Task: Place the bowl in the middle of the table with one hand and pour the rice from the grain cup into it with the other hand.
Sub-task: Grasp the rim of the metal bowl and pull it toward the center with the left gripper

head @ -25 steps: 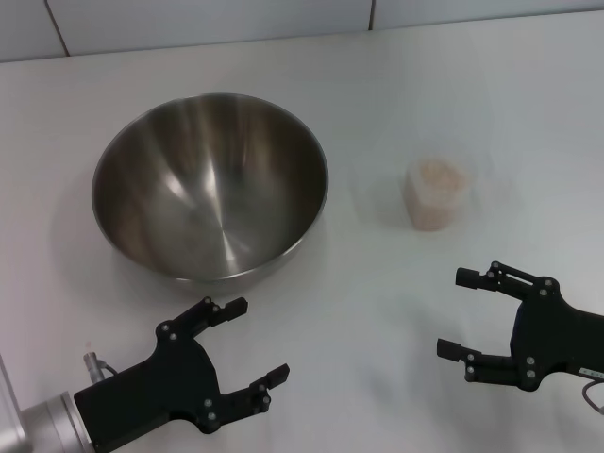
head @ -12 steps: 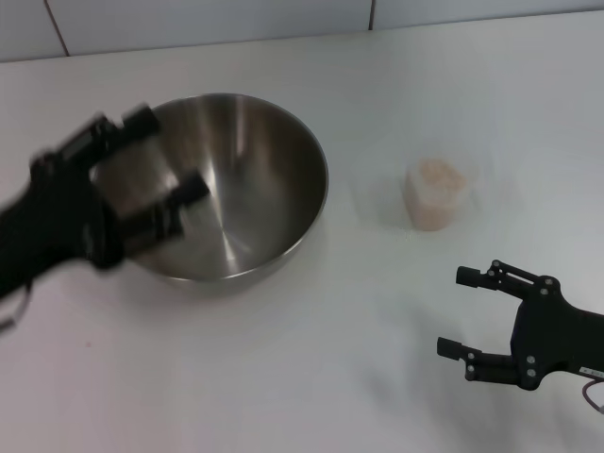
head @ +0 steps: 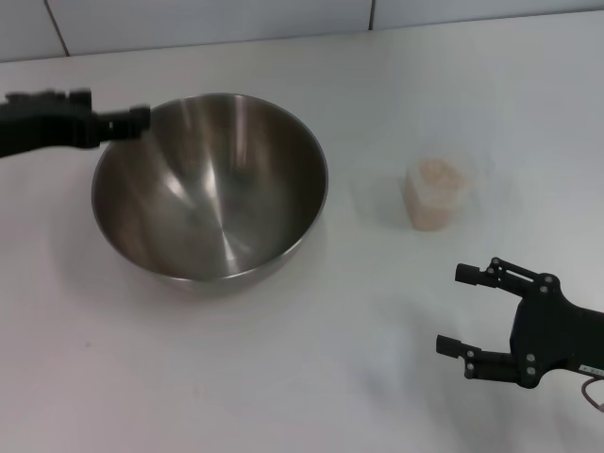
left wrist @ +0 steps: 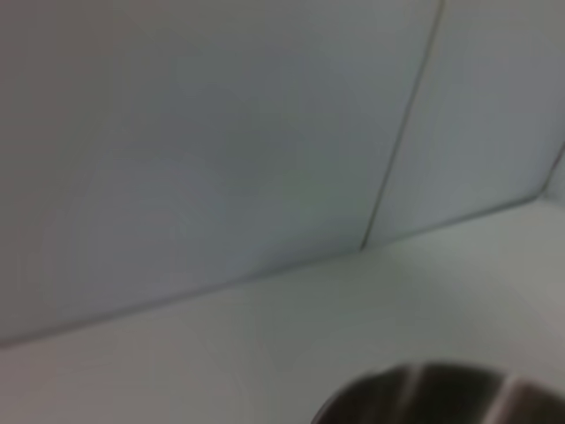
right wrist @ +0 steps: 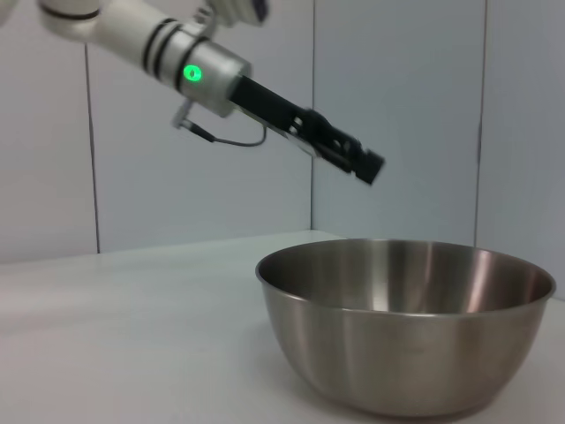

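Table [head: 311,377]: carries everything, with a wall [head: 208,19] behind its far edge.

Bowl [head: 209,185]: upright on the table, left of centre.

Cup [head: 437,192]: upright on the table, right of the bowl and well apart from it, about level with it in depth.

Rice [head: 436,173]: in the cup.

Left gripper [head: 118,121]: above the bowl's far-left rim, reaching in from the left edge; the right wrist view places it raised over the bowl, not touching.

Right gripper [head: 464,310]: near the front right corner, nearer than the cup and slightly right of it, well apart, fingers spread towards the left.
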You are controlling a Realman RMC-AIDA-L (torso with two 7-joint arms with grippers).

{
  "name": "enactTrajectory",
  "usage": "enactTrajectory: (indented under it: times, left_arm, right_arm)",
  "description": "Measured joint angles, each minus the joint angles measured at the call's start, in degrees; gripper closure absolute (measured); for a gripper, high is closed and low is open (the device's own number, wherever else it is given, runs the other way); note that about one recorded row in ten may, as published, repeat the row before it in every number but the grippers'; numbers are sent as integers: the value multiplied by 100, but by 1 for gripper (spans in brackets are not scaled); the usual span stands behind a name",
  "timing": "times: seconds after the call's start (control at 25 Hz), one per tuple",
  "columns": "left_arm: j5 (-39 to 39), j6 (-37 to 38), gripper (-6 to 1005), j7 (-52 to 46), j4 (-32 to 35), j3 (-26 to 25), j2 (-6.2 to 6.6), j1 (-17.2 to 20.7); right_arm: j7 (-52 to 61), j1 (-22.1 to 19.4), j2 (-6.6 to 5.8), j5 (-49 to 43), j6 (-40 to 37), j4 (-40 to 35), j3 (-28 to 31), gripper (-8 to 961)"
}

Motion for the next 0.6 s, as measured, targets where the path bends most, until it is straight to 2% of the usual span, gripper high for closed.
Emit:
enactTrajectory:
  times: [0.04, 0.16, 0.24, 0.32, 0.48, 0.6]
  left_arm:
    - [0, 0, 181, 0, 0, 0, 0, 0]
    - [674, 82, 193, -392, -377, -12, -7, -433]
    - [760, 81, 201, -434, -469, -17, -9, -512]
    - [1076, 0, 209, -479, -882, -79, -18, -780]
    - [1252, -5, 225, -445, -1409, -231, -18, -1021]
    - [1276, 6, 237, -430, -1489, -217, -18, -1037]
  right_arm:
    - [0, 0, 0, 0, 0, 0, 0, 124]
    - [0, 0, 0, 0, -2, 0, 0, 125]
    - [0, -5, 0, 0, -4, 0, 0, 126]
    - [0, -15, 0, 0, -4, 0, 0, 127]
    - [-9, -19, 0, 0, -2, 0, 0, 129]
    - [-9, -20, 0, 0, -1, 0, -1, 131]
